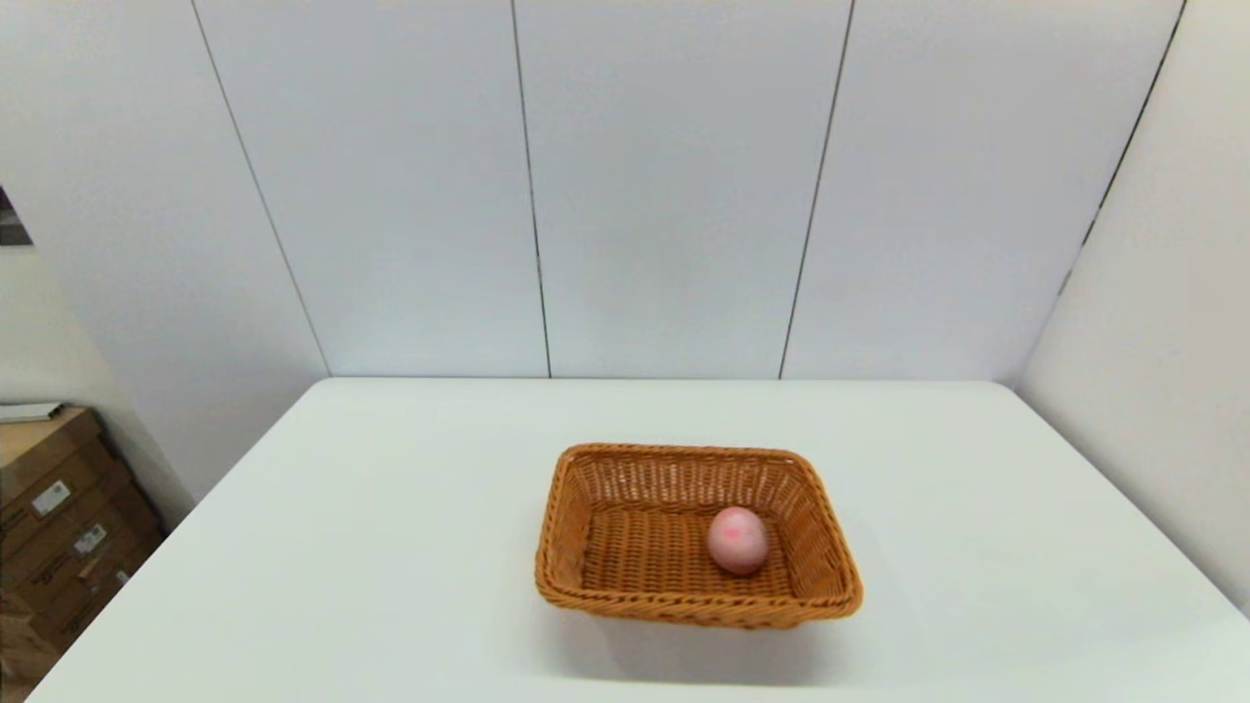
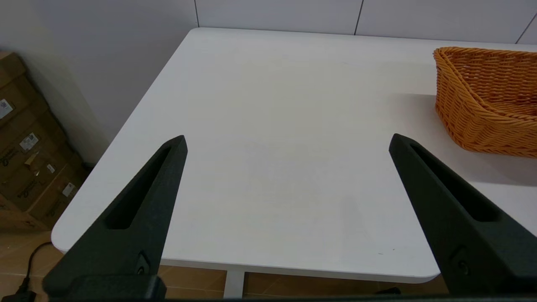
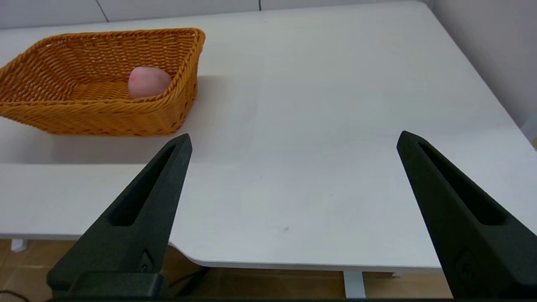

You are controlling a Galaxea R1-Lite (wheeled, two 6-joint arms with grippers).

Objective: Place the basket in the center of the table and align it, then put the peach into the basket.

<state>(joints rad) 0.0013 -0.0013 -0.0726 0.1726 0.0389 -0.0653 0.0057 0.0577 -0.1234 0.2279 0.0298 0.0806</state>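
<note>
- Plainly, the left tool [image 2: 287, 140] hangs open and empty over the near left edge of the tabletop [image 2: 268, 126], its fingers spread wide; neither arm shows from the head.
- The right tool [image 3: 293, 138] is likewise open and holds nothing, parked over the near right edge, well apart from the basket [image 3: 105, 111].
- The basket [image 1: 695, 605] sits near the middle of the tabletop [image 1: 391, 547], its long sides roughly square to the near edge.
- The peach [image 1: 737, 539] lies inside, on the woven floor toward the right wall; the task looks done.
- The peach looks light, rounded and easily bruised, best pinched gently across its widest part.
- The basket seems stiff and light; its braided rim offers the likeliest hold.
- The tabletop is smooth, white and matte, so the basket could slide.
- Pale panelled walls [image 1: 664, 195] stand behind; cardboard boxes [image 1: 59, 527] sit at far left.
</note>
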